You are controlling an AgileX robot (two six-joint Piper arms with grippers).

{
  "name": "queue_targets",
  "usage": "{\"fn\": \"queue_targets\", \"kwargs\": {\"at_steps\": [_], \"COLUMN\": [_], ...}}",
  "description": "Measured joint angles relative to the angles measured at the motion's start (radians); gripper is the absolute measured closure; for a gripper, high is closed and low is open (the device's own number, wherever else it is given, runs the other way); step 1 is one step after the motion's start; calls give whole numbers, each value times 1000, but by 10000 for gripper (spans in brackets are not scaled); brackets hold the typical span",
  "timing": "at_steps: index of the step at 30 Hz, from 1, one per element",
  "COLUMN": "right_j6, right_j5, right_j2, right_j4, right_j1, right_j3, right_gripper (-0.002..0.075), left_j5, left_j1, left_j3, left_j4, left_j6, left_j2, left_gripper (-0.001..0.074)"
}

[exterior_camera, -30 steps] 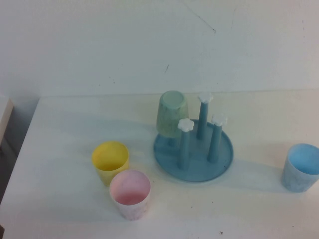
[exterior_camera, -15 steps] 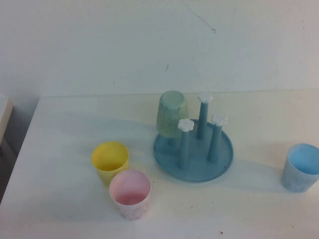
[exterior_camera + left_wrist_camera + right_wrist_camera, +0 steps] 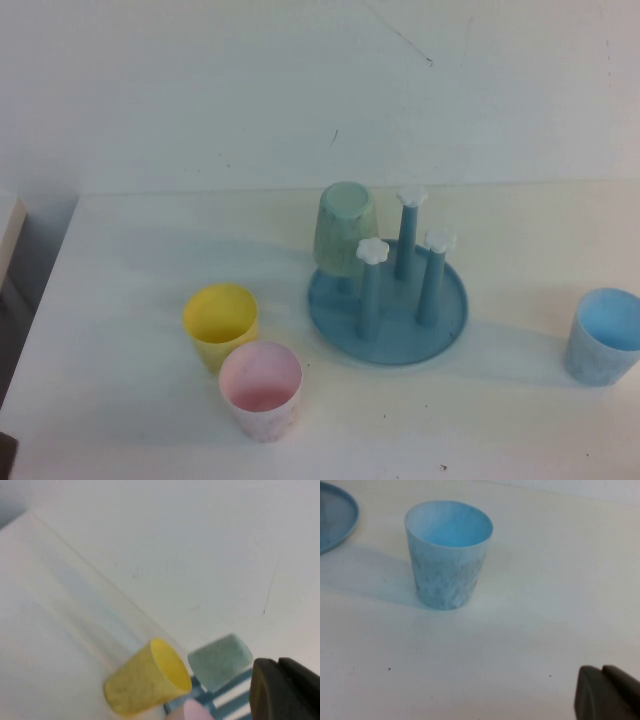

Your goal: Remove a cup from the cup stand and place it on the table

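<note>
Nearest the robot, left gripper point(image 3: 280, 690) and right gripper point(image 3: 607, 692) both shut, holding nothing, low over table point(image 3: 130, 420). Next, pink cup point(image 3: 261, 389), yellow cup point(image 3: 221, 324), blue cup point(image 3: 603, 336) upright. Farther back, cup stand point(image 3: 388, 305) w/ the cup point(image 3: 345, 230) upside down on a rear-left peg.

no readable text, labels or numbers

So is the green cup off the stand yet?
No. The green cup sits upside down on a peg of the stand, base up. Both grippers, left and right, are shut and away from it.
</note>
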Motion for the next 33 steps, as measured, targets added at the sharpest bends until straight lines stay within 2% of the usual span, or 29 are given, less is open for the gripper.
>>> {"fn": "queue_targets", "kwargs": {"at_steps": [6,14,21,29,33], "right_j6": [0,0,0,0,0], "right_j5": [0,0,0,0,0], "right_j2": [0,0,0,0,0], "right_j4": [0,0,0,-2,-2], "right_j1": [0,0,0,0,0], "right_j3": [0,0,0,0,0], "right_gripper": [729,729,729,729,729], "left_j5": [230,462,531,653,674], "left_j1": [0,0,0,-2,-59], "left_j3": [-58,-395,-616,-922,-1078], "left_j4": [53,184,203,226,352], "left_j6": [90,465,729,774,716], "left_j2": [69,394,728,1103,1211], "left_gripper": [738,738,738,738,738]}}
